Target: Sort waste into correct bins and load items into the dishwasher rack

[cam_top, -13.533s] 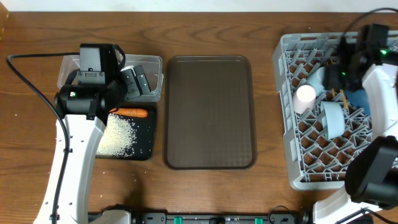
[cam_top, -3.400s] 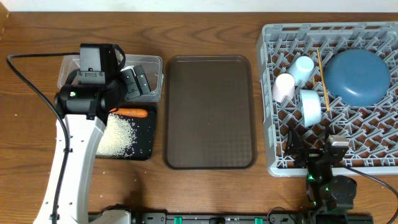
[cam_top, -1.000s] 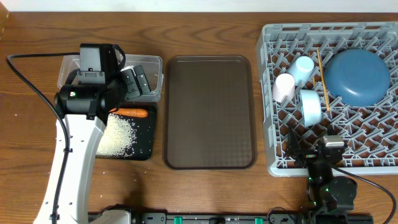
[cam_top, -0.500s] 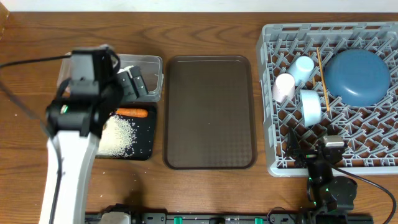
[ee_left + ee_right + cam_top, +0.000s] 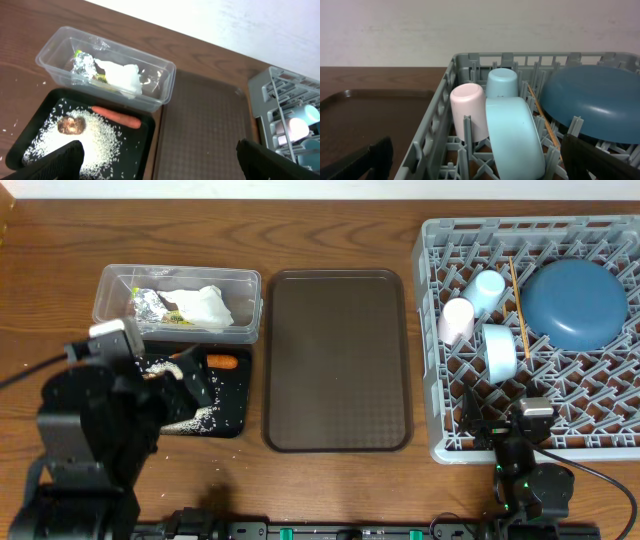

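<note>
My left gripper hangs spread wide over the black tray; rice, brown lump and carrot lie just ahead of its fingers; beyond them the clear tub holds tissue and foil wrapper. Right gripper is spread too, at the rack edge; light blue bowl nearest, pink cup behind, large blue bowl rightward.
</note>
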`<action>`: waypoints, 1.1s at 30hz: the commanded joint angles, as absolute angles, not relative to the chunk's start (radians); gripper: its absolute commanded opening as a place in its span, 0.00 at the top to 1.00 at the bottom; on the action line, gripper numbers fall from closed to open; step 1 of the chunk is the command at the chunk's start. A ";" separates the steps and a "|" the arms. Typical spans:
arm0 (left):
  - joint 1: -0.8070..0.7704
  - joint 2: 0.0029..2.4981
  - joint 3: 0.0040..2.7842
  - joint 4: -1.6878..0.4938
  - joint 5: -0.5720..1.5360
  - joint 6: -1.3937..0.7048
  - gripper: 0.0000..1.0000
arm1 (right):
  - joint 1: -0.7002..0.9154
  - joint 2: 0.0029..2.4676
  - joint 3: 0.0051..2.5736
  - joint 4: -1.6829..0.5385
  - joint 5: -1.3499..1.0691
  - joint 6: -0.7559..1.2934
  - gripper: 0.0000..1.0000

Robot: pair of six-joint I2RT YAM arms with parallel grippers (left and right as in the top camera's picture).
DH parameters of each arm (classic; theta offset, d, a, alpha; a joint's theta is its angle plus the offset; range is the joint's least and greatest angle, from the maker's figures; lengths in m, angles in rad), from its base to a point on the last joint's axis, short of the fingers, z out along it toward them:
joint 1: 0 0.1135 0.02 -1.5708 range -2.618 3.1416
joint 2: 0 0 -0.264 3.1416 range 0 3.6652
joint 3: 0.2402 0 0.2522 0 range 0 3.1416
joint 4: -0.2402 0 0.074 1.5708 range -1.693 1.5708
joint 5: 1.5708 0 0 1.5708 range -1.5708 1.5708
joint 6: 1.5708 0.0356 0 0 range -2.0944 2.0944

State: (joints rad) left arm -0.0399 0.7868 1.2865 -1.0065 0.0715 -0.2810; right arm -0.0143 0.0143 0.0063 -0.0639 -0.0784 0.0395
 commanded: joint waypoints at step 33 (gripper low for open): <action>-0.036 0.384 0.117 0.088 0.072 -0.320 0.02 | -0.025 0.007 0.006 -0.068 -0.079 0.021 0.01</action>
State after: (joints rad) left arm -0.0399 0.4118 0.1539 0.0597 0.0727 -0.3164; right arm -0.0143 0.0128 0.0067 -0.0639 -0.0784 0.0391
